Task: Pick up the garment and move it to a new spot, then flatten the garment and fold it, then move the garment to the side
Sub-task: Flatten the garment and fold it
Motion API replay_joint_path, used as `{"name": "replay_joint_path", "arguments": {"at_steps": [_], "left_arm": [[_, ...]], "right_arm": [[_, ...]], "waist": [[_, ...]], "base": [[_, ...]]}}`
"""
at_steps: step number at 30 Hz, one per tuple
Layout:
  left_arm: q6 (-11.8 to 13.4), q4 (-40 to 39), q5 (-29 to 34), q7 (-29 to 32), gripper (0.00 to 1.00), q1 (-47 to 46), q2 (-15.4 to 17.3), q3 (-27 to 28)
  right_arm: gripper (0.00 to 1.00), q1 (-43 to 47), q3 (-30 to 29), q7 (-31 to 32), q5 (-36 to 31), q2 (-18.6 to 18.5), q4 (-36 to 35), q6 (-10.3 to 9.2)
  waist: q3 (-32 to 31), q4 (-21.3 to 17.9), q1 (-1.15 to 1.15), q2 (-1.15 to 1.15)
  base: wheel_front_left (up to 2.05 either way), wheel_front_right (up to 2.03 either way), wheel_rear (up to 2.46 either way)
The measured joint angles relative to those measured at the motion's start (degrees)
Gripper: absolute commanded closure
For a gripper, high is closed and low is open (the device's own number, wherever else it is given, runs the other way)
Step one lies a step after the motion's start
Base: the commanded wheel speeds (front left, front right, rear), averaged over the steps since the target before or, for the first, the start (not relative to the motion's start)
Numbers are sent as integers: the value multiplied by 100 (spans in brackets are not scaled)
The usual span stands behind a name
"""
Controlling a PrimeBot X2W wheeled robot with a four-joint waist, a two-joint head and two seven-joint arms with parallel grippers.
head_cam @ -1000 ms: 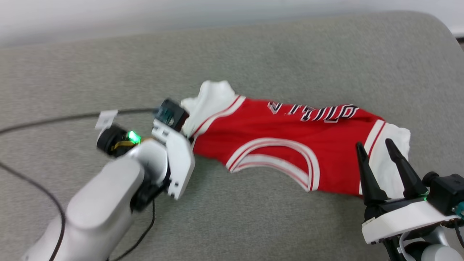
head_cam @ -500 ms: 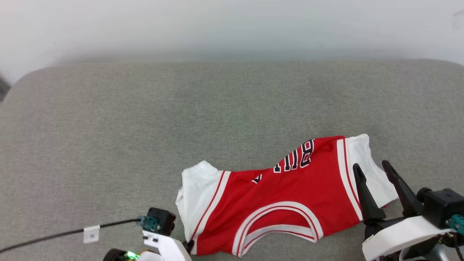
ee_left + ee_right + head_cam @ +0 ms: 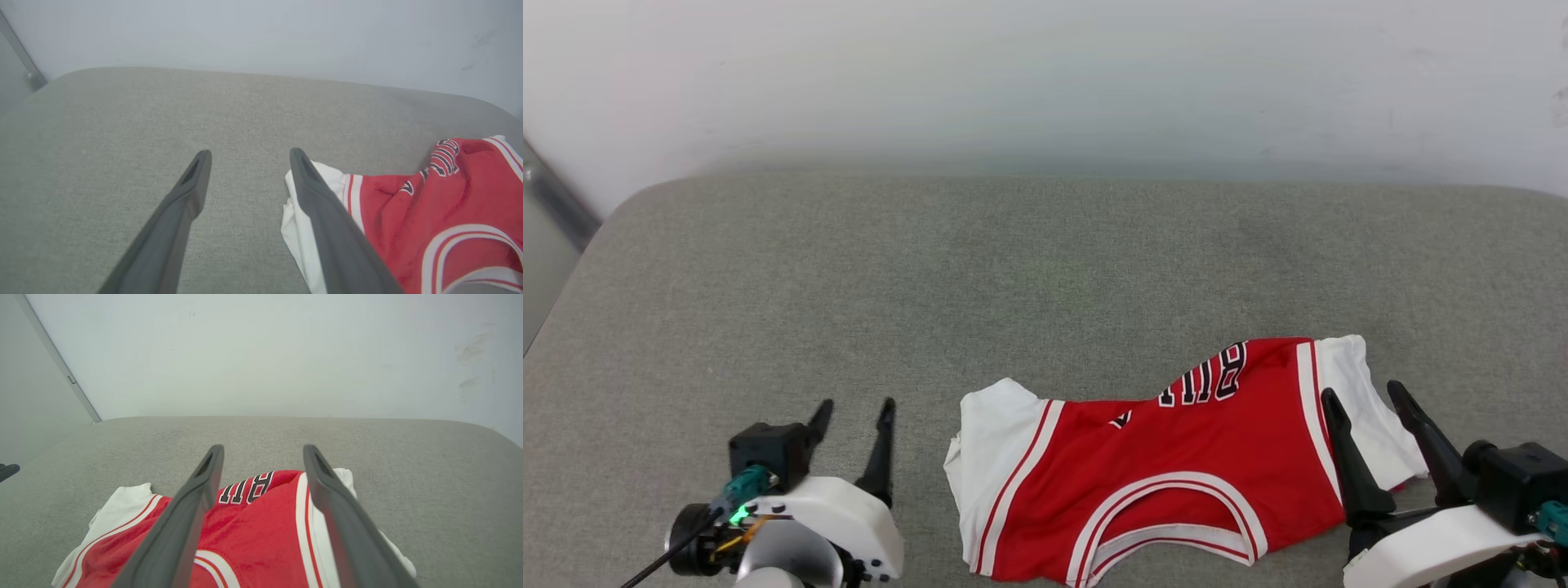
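Note:
The garment (image 3: 1176, 474) lies crumpled on the grey cushioned surface (image 3: 1013, 269), red with white sleeves, striped collar trim facing me and black lettering bunched at its far edge. My left gripper (image 3: 854, 403) stands open to the left of the white left sleeve (image 3: 992, 433), apart from it, with nothing between its fingers. The left wrist view shows that gripper (image 3: 250, 152) with the garment (image 3: 429, 212) just beyond its right finger. My right gripper (image 3: 1361, 390) is open above the right sleeve; in the right wrist view the gripper (image 3: 264, 448) straddles the garment (image 3: 253, 526).
A pale wall (image 3: 1045, 73) rises behind the surface. A grey metal strip (image 3: 556, 204) runs down the far left corner. A black cable (image 3: 662, 559) trails from my left wrist. Bare grey surface stretches to the left and behind the garment.
The head camera has shifted. My left gripper, earlier at the garment's left sleeve, has let go and drawn back to the left, now open. The right gripper stays open over the right sleeve.

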Motion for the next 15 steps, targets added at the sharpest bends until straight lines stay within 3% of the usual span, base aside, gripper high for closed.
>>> {"name": "replay_joint_path", "arguments": {"at_steps": [9, 15], "left_arm": [[116, -283, 475, -727, 0, -95, 423, 286], [-169, -332, 469, -363, 0, -266, 534, 65]], "right_arm": [[0, 49, -172, -24, -82, 0, -107, 0], [0, 17, -237, 25, -85, 0, -176, 0]], "waist": [[-142, -109, 0, 0], [-34, -178, 0, 0]], "base": [[0, 0, 0], [0, 0, 0]]}}
